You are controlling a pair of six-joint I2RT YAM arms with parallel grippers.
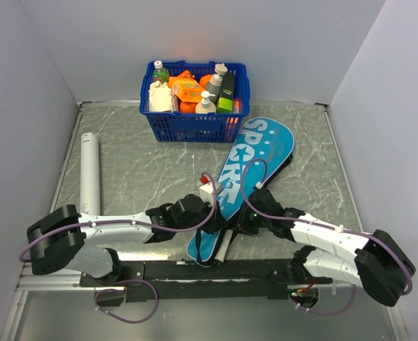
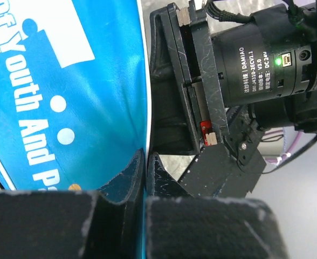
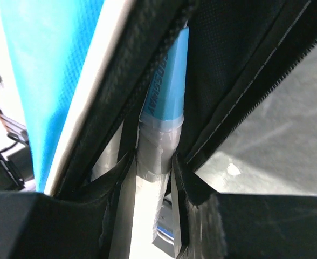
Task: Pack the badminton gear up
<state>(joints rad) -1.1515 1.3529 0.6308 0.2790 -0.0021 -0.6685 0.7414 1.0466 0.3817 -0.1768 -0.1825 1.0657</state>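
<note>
Racket [image 3: 166, 91] clenched in your right tool [image 3: 150, 162] for sliding into case [image 1: 255, 153]; your left tool [image 2: 146, 162] pinches case edge, steadying mouth.

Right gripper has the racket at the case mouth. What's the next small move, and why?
Probably slide the racket slightly deeper into the case. The right gripper is shut on its white handle, the blue shaft sits between the case's open black edges, and the left gripper pinches the case edge, steadying it.
</note>
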